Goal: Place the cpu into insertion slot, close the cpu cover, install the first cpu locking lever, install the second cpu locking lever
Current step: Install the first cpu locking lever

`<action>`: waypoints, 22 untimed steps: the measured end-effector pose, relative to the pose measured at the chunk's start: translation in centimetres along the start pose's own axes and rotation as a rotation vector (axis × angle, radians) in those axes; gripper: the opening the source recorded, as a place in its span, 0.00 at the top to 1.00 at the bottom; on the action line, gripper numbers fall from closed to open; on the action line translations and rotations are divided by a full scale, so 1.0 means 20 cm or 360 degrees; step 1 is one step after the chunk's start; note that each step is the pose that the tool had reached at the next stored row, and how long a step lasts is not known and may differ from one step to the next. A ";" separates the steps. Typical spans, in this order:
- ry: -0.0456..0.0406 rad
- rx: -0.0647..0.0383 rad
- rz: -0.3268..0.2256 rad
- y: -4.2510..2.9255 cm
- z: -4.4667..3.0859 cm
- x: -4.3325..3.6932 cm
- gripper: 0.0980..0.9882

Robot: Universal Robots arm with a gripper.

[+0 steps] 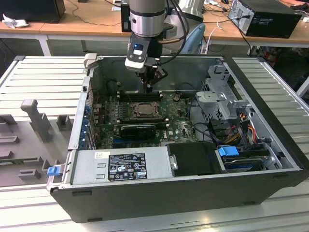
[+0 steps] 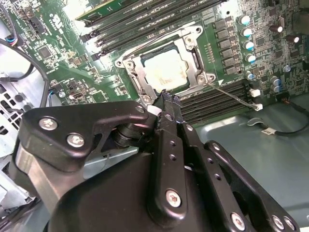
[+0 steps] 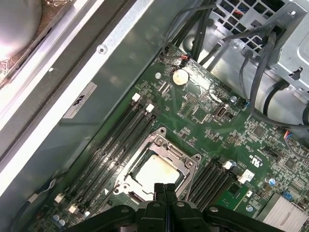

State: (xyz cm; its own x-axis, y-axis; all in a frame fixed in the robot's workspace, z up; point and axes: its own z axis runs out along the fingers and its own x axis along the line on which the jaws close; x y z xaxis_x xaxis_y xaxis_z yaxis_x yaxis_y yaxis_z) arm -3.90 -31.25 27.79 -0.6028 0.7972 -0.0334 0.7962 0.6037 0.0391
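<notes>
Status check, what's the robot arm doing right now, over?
Gripper shut, tips at the insertion slot's edge. Cpu seated, cpu cover down. Thin lever wire juts out beside it.

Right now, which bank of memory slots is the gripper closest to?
The bank between the cpu and the bare grey case wall; the gripper is right at its end. The other bank lies beyond the cpu.

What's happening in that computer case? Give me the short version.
A robot arm's shut gripper hangs close over the insertion slot on the green motherboard inside an open computer case. The cpu already sits in the slot, and the cpu cover lies flat around it. A thin wire lever sticks out sideways from one socket corner.
</notes>
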 end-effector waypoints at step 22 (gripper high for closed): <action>0.0008 -0.0007 -0.0206 0.000 0.000 0.000 0.99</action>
State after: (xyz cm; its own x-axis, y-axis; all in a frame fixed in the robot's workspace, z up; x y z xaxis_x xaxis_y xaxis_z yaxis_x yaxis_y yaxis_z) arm -3.90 -31.26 27.79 -0.7006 0.7128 -0.0333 0.7117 0.7014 0.0392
